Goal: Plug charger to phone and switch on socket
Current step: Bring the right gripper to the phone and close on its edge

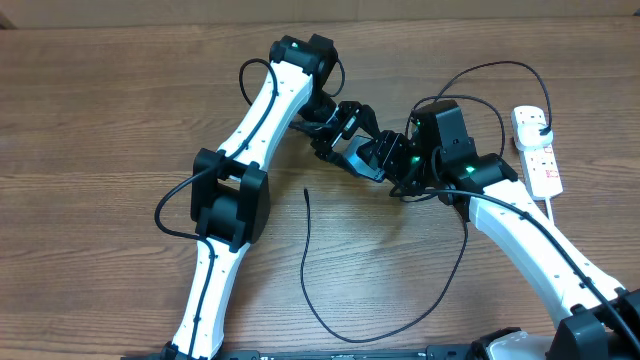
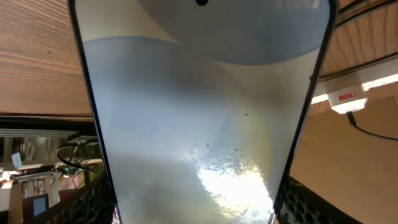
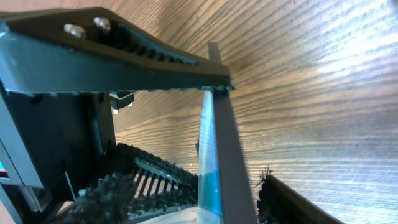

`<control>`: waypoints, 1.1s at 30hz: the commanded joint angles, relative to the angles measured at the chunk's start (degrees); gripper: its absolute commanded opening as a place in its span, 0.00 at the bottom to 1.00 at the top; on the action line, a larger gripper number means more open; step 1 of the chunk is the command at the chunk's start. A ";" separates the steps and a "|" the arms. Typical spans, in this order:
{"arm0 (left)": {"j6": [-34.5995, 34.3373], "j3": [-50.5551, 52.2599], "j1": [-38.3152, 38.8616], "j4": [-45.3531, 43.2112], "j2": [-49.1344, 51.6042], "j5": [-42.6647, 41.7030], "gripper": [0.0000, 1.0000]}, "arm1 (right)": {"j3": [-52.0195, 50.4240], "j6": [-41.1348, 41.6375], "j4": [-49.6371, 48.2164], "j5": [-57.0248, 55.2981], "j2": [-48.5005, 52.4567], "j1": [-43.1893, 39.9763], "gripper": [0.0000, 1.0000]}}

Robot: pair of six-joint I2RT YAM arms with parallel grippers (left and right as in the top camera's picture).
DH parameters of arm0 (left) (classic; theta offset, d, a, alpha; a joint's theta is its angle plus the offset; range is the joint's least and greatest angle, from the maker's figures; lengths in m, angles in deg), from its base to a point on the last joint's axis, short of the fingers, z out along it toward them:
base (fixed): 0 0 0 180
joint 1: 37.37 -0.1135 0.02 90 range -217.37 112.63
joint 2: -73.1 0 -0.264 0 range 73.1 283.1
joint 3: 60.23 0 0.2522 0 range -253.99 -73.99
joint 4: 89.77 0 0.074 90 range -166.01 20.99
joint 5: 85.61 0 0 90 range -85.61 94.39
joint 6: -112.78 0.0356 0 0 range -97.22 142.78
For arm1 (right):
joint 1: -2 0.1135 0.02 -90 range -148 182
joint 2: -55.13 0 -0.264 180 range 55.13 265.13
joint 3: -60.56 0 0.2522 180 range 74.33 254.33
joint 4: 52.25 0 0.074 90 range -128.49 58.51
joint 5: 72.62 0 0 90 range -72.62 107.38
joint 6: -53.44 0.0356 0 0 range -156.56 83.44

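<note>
Left jaws pinch the phone (image 2: pixel 205 124) above the desk (image 1: pixel 100 100); right jaws straddle its edge, whether gripping unclear.

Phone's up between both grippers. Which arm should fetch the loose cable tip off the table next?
Left, probably. The cable tip lies on the table nearer the left gripper, and the right gripper brackets the phone, so it could hold that once the left lets go.

Brown wood-grain table (image 1: pixel 100 120), beige wall (image 1: pixel 150 10) behind
</note>
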 commanded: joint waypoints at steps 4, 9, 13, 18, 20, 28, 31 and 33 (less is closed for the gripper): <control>-0.76 -1.70 0.63 -0.70 0.20 -2.95 0.04 | 0.52 0.17 0.24 -1.11 0.04 0.28 0.54; -0.83 -1.70 0.81 -0.68 0.20 -3.21 0.04 | 0.52 0.15 0.24 -1.22 0.04 0.28 0.47; -1.51 -1.70 0.87 -0.70 0.20 -4.61 0.04 | 0.52 -0.07 0.28 -1.73 0.04 0.28 0.47; -1.81 -1.70 0.90 -0.68 0.20 -5.25 0.04 | 0.52 -0.04 0.31 -2.45 0.04 0.28 0.45; -1.81 -1.70 0.98 -0.68 0.20 -5.62 0.04 | 0.52 -0.04 0.31 -2.84 0.04 0.28 0.45; -1.81 -1.70 1.03 -0.68 0.20 -5.57 0.04 | 0.52 -0.04 0.31 -3.26 0.04 0.28 0.36; -1.81 -1.70 1.03 -0.68 0.20 -5.55 0.04 | 0.52 -0.04 0.31 -3.26 0.04 0.28 0.32; -1.81 -1.70 1.03 -0.68 0.20 -5.55 0.04 | 0.52 -0.07 0.31 -3.26 0.04 0.28 0.29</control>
